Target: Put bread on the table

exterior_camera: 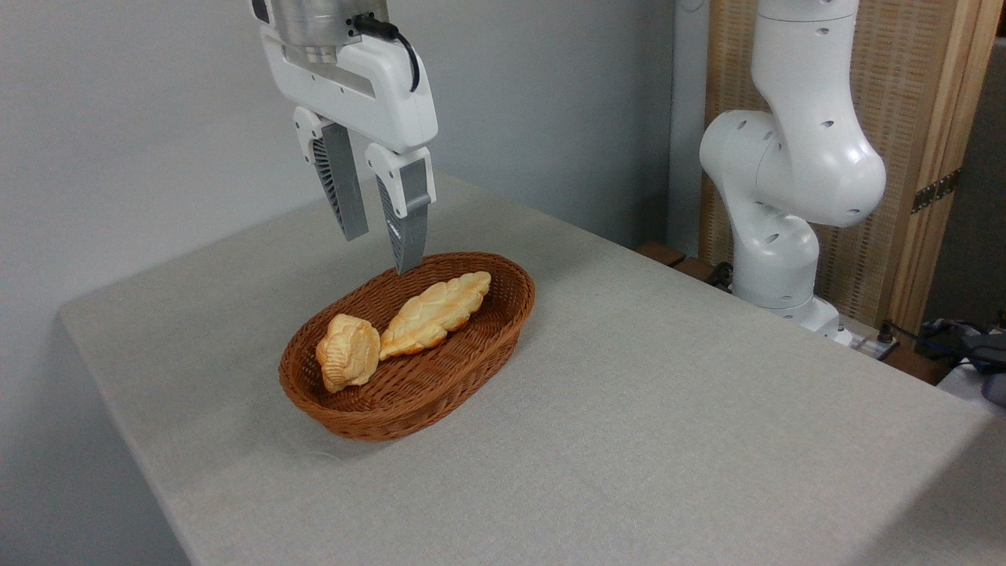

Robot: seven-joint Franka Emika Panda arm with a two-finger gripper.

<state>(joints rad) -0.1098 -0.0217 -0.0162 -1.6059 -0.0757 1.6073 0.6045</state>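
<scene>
The bread (348, 351), a small lumpy golden bun, lies in the left end of a brown oval wicker basket (440, 393) on the light grey-beige table (668, 409). A longer braided golden loaf (436, 313) lies beside it in the same basket. My gripper (381, 250) hangs above the basket's far rim, open, with nothing between its grey ribbed fingers (339, 185). It is well above and behind the bun, not touching anything.
The arm's white base (786, 196) stands past the table's right far edge, with a wooden panel (912, 157) behind it and cables (959, 334) at the far right. Bare table surface extends in front and to the right of the basket.
</scene>
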